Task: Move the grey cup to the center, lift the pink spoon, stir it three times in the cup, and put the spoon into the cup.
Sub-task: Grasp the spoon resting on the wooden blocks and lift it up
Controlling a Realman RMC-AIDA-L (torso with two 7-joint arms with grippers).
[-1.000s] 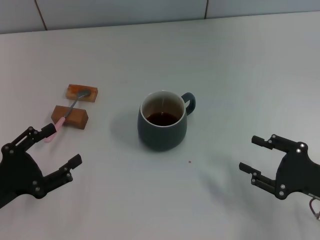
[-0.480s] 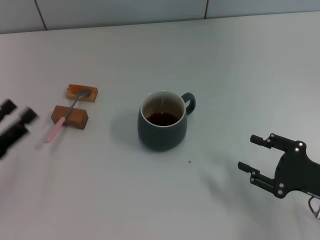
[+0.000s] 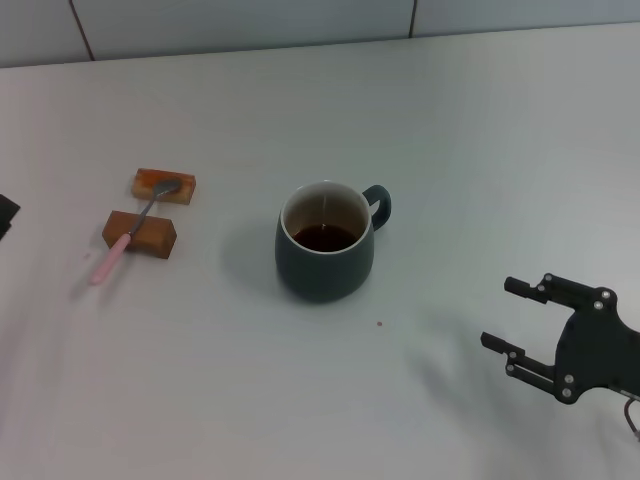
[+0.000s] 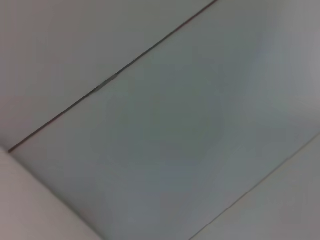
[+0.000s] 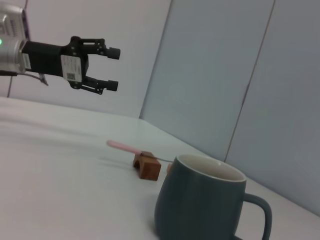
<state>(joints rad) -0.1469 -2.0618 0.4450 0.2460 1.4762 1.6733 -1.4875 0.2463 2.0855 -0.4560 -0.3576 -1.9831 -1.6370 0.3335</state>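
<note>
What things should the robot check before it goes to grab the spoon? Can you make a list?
1. Grey cup in the middle of the table, upright: ok.
2. Pink spoon free to take, lying across two brown blocks, handle sticking out: ok.
3. Left gripper open, raised above the table: ok.
4. Left gripper lined up over the spoon handle: not ok, it is off to the side.
5. Right gripper open, clear of the cup: ok.
6. Dark liquid in the cup, well under the rim: ok.
</note>
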